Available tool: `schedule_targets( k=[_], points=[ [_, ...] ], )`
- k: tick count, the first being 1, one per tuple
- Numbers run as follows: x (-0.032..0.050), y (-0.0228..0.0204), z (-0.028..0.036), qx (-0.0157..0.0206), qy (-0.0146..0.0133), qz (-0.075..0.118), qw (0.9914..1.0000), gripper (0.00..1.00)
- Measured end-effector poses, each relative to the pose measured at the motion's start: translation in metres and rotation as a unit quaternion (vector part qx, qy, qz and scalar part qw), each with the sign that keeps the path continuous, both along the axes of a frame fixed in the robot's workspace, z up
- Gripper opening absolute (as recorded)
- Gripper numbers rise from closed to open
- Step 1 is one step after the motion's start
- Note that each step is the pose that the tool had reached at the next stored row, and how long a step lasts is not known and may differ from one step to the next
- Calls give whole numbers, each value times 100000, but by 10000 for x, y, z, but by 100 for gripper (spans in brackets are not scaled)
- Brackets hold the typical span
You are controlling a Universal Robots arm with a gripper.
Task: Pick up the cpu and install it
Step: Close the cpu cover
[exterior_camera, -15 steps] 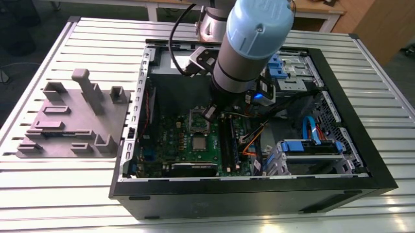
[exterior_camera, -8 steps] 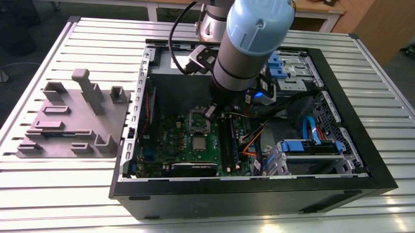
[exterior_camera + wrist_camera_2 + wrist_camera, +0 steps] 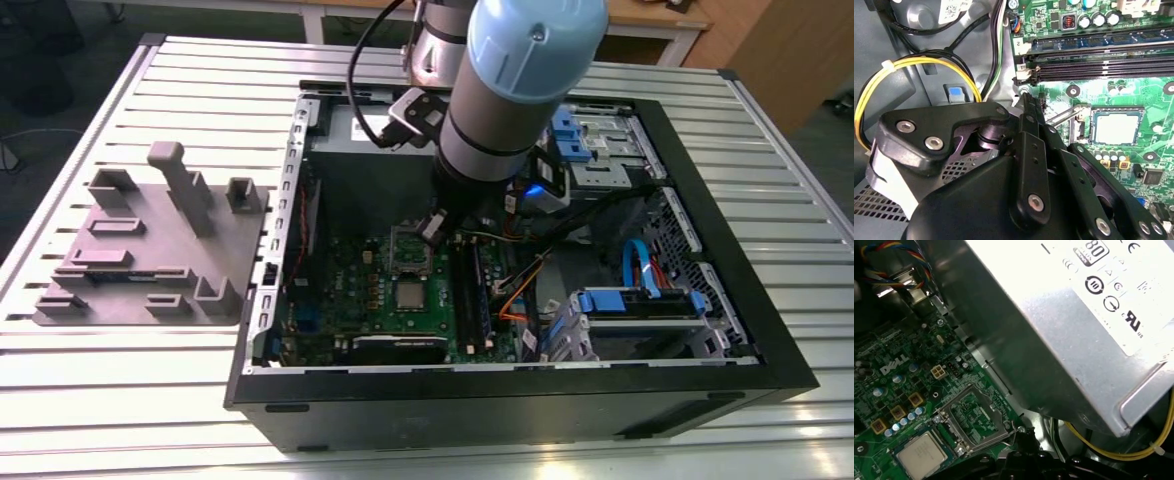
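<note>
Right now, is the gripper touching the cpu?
Apart. In the first wrist view the cpu lies flat on the green board, and the metal socket frame sits between it and the gripper.

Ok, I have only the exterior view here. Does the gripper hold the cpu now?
Observer: No. In the second wrist view the gripper is shut with nothing in it, and the cpu lies flat, apart from it.
Operator: Is the metal frame closed over the cpu?
Observer: No. In the first wrist view the frame is swung open beside the cpu.
Operator: And the lever?
Observer: In the second wrist view the lever looks unhooked; it runs slanted between the gripper and the cpu.
</note>
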State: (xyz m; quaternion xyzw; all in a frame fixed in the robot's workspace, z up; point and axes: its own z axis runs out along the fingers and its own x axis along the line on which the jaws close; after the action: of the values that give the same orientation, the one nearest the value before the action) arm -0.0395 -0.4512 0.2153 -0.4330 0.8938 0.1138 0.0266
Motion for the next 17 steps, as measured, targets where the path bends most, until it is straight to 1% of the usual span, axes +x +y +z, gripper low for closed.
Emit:
schedule_targets(
  k=[2,3,5,7,8,9,17],
  points=[
    [0,0,15,-242,4,2,100000,10],
    [-1,0,22,-439,0,3,99999,10],
    [-1,0,30,-958,1,3,99995,10],
    [-2,0,36,-1574,4,14,99988,10],
    [-2,0,40,-1752,3,23,99985,10],
    [-3,-1,48,-1824,12,35,99983,10],
    [-13,1,106,-1921,2,87,99982,10]
  ],
)
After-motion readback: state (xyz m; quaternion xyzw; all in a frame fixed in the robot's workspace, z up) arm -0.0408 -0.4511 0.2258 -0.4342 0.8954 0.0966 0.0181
